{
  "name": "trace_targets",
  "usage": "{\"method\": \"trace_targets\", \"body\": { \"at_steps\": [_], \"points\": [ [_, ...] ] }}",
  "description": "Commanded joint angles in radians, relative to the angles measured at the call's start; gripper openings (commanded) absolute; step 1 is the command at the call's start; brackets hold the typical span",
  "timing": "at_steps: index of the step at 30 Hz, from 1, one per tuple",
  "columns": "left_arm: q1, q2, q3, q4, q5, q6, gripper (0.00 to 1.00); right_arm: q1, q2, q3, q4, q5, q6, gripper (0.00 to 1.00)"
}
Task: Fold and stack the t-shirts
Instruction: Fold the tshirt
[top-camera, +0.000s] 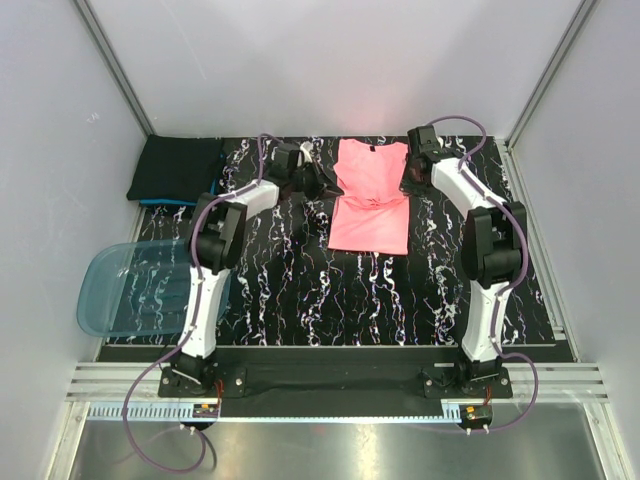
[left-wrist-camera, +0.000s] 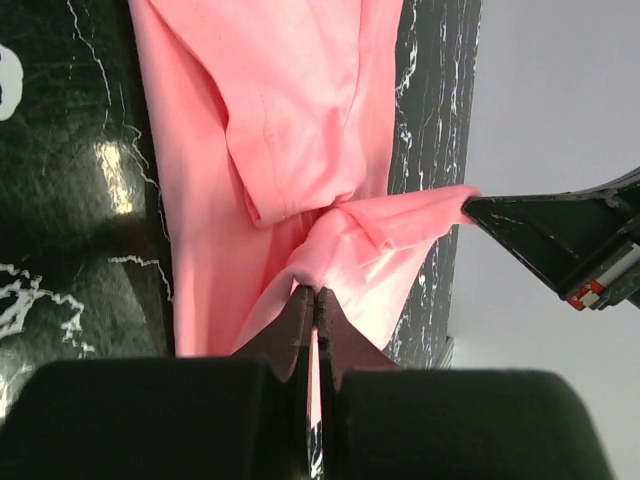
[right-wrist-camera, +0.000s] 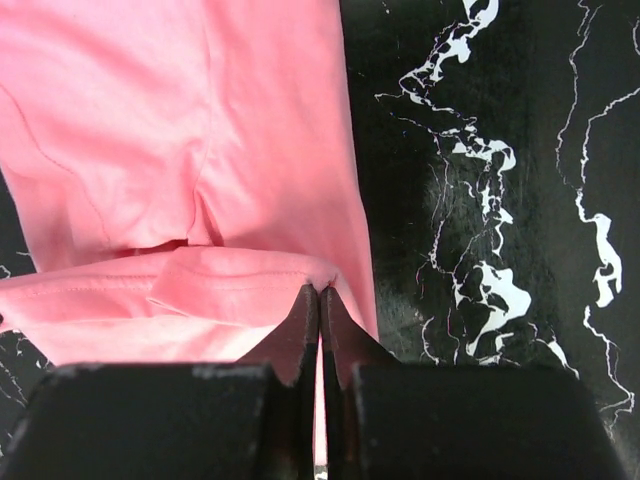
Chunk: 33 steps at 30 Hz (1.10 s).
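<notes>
Black marbled surface (top-camera: 300, 290) carries the salmon-pink tee (top-camera: 370, 215) at far centre: neck toward the back wall, lower half lying flat, cloth bunched in a crease across the middle. Blue tub (top-camera: 130, 290) sits at the near-left edge, not involved. Black tee (top-camera: 175, 165) lies folded on a teal-blue one (top-camera: 165, 203) in the far-left corner. Left fingers (left-wrist-camera: 300, 310) are pinched tight on a gathered fold at the pink tee's left side, right fingers (right-wrist-camera: 303, 315) pinched tight on the fold at its right edge, the two roughly level across the waistline. Reads as not yet folded, both halves still lying flat. To do it well, both arms should travel together at equal height and pace so the fold line stays straight, keep light tension between the two grips so the middle doesn't sag, and lay the edges flush before letting go. Left grip looks bunched, so that side likely lands wrinkled and would want a smoothing pass; stacking on the dark pile not yet started
</notes>
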Motion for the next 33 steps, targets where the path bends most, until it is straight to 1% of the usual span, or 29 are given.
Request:
{"method": "trace_targets", "body": {
  "at_steps": [1,7,11,19,24,31,32,33],
  "points": [
    [0.012,0.019,0.068,0.091,0.044,-0.018,0.00,-0.011,0.016,0.056,0.026,-0.021,-0.020,0.00],
    [0.024,0.067,0.158,0.064,0.024,-0.047,0.00,-0.031,0.055,0.102,0.017,-0.032,-0.029,0.00],
    [0.027,0.075,0.166,0.061,-0.010,-0.050,0.00,-0.037,0.082,0.131,0.020,-0.046,-0.040,0.00],
    [0.038,0.107,0.151,0.073,-0.004,-0.059,0.00,-0.045,0.135,0.176,0.016,-0.075,-0.038,0.05],
    [0.042,0.115,0.149,0.079,-0.007,-0.062,0.00,-0.045,0.164,0.205,0.013,-0.106,-0.031,0.05],
    [0.045,0.148,0.188,0.067,-0.011,-0.067,0.00,-0.047,0.197,0.242,0.000,-0.083,-0.025,0.06],
    [0.045,0.153,0.194,0.065,-0.010,-0.068,0.01,-0.048,0.208,0.251,-0.009,-0.078,-0.020,0.07],
    [0.047,0.156,0.198,0.061,-0.010,-0.065,0.10,-0.048,0.211,0.252,-0.012,-0.074,-0.018,0.13]
  ]
}}
